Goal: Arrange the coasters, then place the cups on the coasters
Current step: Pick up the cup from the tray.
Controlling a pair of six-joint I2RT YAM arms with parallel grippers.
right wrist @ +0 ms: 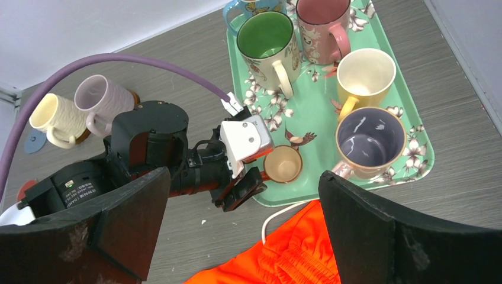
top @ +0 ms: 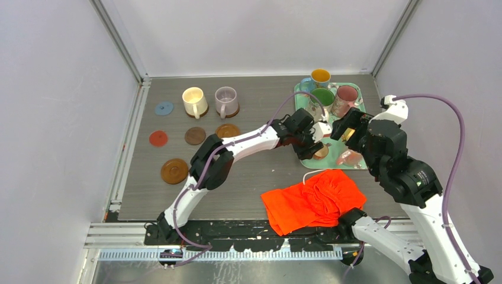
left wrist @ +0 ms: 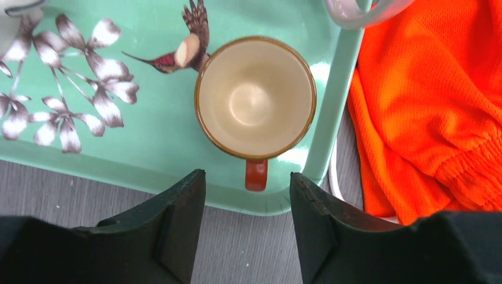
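The left tool (left wrist: pixel 247 192) is released, its jaws apart and grasping nothing. The small cup (left wrist: pixel 256 97) stands upright just ahead of it, in a near corner of the tray. The cup's red handle points back between the two fingertips, with a gap on each side. The tray's edge runs just ahead of the fingertips, and bare tabletop (left wrist: pixel 237 254) lies below the tool. An orange cloth (left wrist: pixel 426 106) lies to the tool's right, just beside the tray.

The right tool (top: pixel 348 128) is also released, jaws wide with nothing in them. It hangs above the tray, close on the left tool's right. Five mugs (right wrist: pixel 269 38) stand on the tray beyond the small cup.

Well off to the left tool's left, a cream mug (top: pixel 194 100) and a lilac mug (top: pixel 226 100) each stand on a brown coaster (top: pixel 234 112). Near them five more coasters (top: pixel 195 135) lie bare: three brown, one blue, one red.
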